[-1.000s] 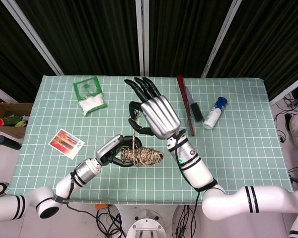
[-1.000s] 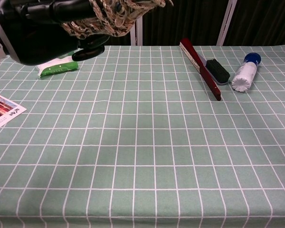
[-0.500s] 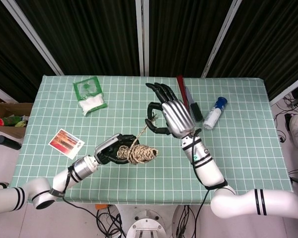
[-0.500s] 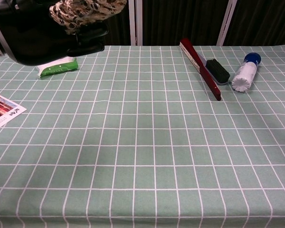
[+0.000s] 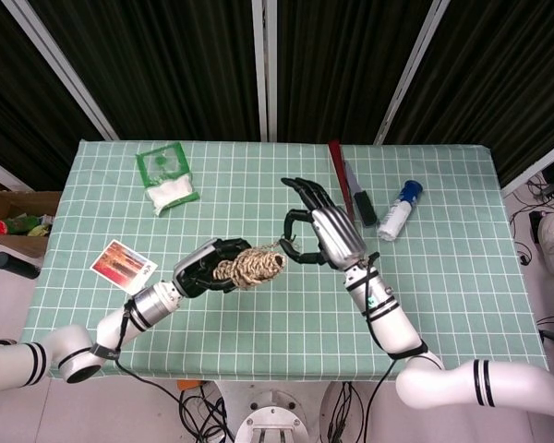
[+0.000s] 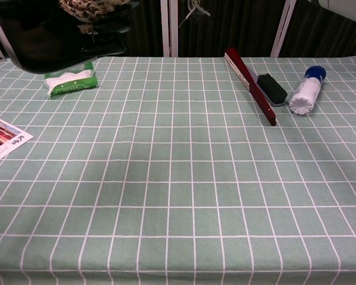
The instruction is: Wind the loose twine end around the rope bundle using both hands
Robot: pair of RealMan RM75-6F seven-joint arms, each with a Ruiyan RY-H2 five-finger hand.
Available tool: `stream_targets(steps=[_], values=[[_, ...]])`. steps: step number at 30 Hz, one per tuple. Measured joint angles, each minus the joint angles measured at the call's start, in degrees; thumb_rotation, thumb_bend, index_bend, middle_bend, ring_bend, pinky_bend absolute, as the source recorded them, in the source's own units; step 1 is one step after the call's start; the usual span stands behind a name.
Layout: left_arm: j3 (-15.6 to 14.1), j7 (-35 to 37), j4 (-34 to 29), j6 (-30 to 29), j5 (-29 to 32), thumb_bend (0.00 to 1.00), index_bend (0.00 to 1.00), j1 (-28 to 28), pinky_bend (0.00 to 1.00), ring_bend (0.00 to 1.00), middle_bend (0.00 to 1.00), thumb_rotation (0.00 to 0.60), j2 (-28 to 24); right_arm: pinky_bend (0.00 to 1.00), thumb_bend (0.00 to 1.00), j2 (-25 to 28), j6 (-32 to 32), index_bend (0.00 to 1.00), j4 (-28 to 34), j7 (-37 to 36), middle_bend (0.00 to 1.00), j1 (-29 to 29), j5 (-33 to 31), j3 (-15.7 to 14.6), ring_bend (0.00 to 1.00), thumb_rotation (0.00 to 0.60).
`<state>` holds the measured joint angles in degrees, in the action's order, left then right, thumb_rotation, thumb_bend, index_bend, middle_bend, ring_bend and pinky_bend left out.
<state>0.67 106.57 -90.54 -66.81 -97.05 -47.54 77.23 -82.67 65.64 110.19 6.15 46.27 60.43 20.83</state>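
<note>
In the head view my left hand point(image 5: 203, 269) grips the tan rope bundle point(image 5: 250, 266) from its left end and holds it above the green checked table point(image 5: 258, 332). A short stretch of twine point(image 5: 279, 246) runs from the bundle's right end to my right hand point(image 5: 325, 231), which pinches the loose end between thumb and a finger; its other fingers are spread toward the far side. The chest view catches the dark left hand point(image 6: 44, 38) with the bundle point(image 6: 89, 9) at the top left edge, a wisp of twine point(image 6: 193, 9) to its right, and part of my right arm at the top right corner.
A green and white packet point(image 5: 166, 181) lies far left, a picture card point(image 5: 123, 267) near the left edge. A red flat stick point(image 5: 343, 196), a black brush point(image 5: 362, 205) and a white bottle with a blue cap point(image 5: 397, 210) lie at the far right.
The left hand has carried the bundle a little toward the far side. The right hand has swung from above the bundle to its right side, and the twine between them is shorter.
</note>
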Motion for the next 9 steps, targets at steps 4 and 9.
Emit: stream_targets(steps=[4,9], values=[[-0.2,1.0,0.6,0.5,0.6,0.46,0.81,-0.5,0.83,0.71,0.83,0.600,-0.4,0.00,0.51,-0.5,-0.1,1.00,-0.9,-2.3,0.09,-0.8,0.9,-0.7,0.00,0.600],[-0.1,0.9,0.3,0.9,1.3,0.46,0.81,-0.7,0.83,0.71,0.83,0.600,-0.7,0.00,0.25,-0.2,-1.3,0.52,-2.2,-6.3,0.02,-2.1,3.2,-1.9,0.00,0.600]])
